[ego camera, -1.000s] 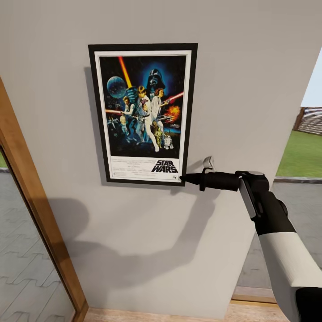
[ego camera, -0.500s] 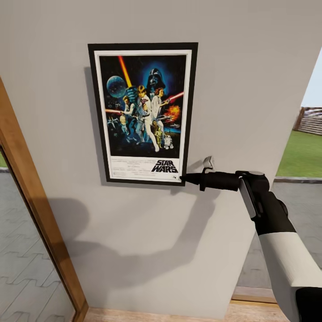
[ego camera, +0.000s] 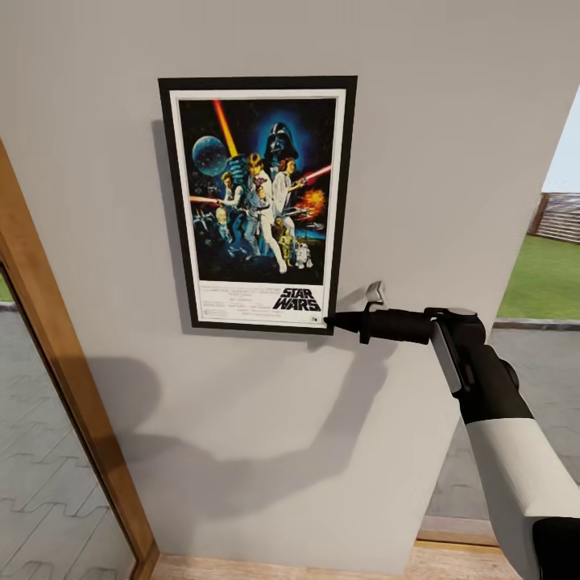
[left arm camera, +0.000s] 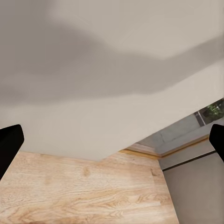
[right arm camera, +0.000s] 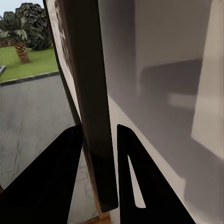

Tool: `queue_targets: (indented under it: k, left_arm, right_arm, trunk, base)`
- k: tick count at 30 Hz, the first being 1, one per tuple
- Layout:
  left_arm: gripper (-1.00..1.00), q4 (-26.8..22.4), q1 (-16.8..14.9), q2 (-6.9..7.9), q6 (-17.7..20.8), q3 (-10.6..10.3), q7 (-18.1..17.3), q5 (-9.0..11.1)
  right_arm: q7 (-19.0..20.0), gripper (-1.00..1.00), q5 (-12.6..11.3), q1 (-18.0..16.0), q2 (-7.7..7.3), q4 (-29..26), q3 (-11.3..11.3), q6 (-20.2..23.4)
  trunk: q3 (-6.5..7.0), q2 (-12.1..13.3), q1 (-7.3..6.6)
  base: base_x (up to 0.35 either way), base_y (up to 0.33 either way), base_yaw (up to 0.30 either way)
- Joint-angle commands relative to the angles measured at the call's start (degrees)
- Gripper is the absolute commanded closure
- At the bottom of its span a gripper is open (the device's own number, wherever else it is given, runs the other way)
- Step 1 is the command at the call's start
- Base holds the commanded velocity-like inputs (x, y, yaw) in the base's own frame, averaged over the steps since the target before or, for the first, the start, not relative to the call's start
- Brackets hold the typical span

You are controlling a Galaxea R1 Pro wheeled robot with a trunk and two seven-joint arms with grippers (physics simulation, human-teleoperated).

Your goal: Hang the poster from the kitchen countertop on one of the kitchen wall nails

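A wooden door frame (ego camera: 56, 354) slants down the wall (ego camera: 451, 121), well to the left of the poster, with grey paving (ego camera: 40, 483) showing through the glass beside it. The poster (ego camera: 258, 201) is held upright in front of the wall, black frame, white border, dark blue art and the black "STAR WARS" lettering at its foot. A soft shadow lies along the poster's left edge and a wider one spreads on the wall below it.

At the poster's lower right corner the right gripper (ego camera: 330, 322) meets the frame, its black fingers pointing left from a black and white arm (ego camera: 499, 435) that rises from below the poster on the right. In the right wrist view the gripper (right arm camera: 99, 154) has its two dark fingers (right arm camera: 60, 182) closed tight on either side of the poster's thin edge (right arm camera: 93, 116), wall on one side, lawn (right arm camera: 32, 63) and paving on the other.

Right of the poster, past the wall's end, grass (ego camera: 544, 278) and a fence show outdoors.

The left gripper (left arm camera: 112, 140) stands wide open and holds nothing, one fingertip (left arm camera: 9, 144) at each side of its view, facing the wall and a wooden floor (left arm camera: 79, 196).
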Motion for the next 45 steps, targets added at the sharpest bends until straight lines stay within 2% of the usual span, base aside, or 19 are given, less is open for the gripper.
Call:
queue_targets:
  k: [1,45]
  left_arm:
    - [-1.00,0.06,-0.01,0.03,-0.35,-0.23,-0.08,0.31]
    - [-1.00,0.04,-0.01,0.03,-0.37,-0.23,-0.08,0.30]
  right_arm:
    - [-0.12,1.00,-0.46,-0.02,-0.06,0.02,0.10,0.47]
    - [-0.15,1.00,-0.37,-0.02,-0.02,0.07,0.02,0.55]
  trunk:
    - [-0.03,-0.04,0.02]
    - [-0.03,-0.04,0.02]
  base:
    - [0.000,0.000,0.000]
    - [0.041,0.000,0.000]
